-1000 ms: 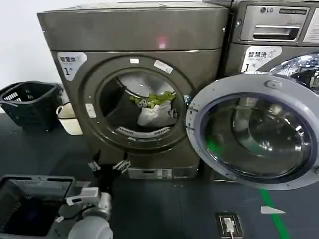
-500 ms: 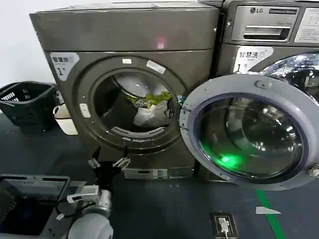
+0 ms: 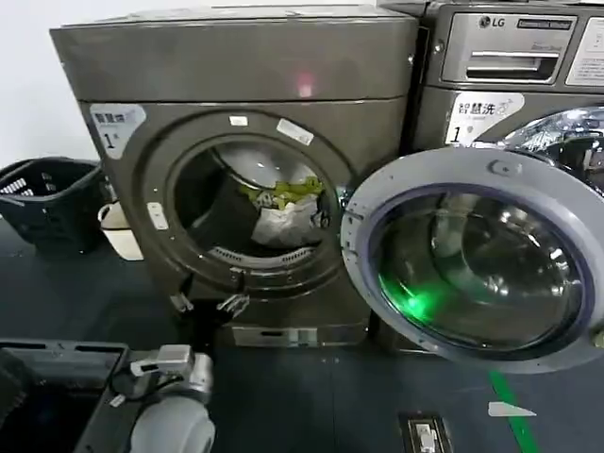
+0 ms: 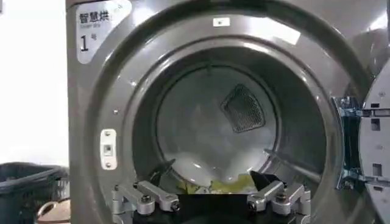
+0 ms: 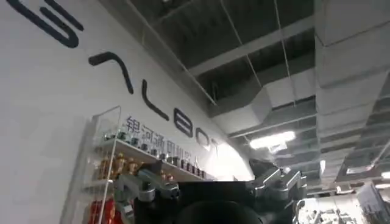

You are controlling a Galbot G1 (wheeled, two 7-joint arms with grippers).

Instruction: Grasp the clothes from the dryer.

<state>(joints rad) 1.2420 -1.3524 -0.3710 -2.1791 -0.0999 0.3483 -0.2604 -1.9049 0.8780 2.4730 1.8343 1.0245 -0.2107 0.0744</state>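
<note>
My left pincer (image 3: 205, 303) hangs low in front of the dryer (image 3: 236, 160), just below the porthole rim at about 7 o'clock of the opening. Its two fingers are spread wide apart and hold nothing. In the left wrist view the same pincer (image 4: 210, 202) sits at the foot of the round opening, finger links splayed to either side, with the drum straight ahead.

The clothes (image 3: 283, 212) lie inside the drum, at roughly 4 o'clock of the porthole: a pale white-grey bundle with a yellow-green piece on top. They rest well apart from my left pincer, beyond the rim. In the left wrist view a strip of the clothes (image 4: 228, 182) shows between the fingers, on the drum floor.

The dryer door (image 3: 472, 260) stands swung open at 3 o'clock of the porthole, its glass facing me, with a green glint in the lower glass. A white "1" sticker (image 3: 113, 125) sits at 10 o'clock of the porthole and a pink-red light (image 3: 304, 87) glows on the panel above.

A silver LG machine (image 3: 514, 71) stands beside the dryer at 3 o'clock, partly behind the door. A dark basket (image 3: 52, 200) stands on the floor at 9 o'clock, with a pale bucket (image 3: 121, 231) between it and the dryer.

My right pincer (image 5: 210, 192) is raised toward a ceiling and a lettered wall, fingers spread and holding nothing.
</note>
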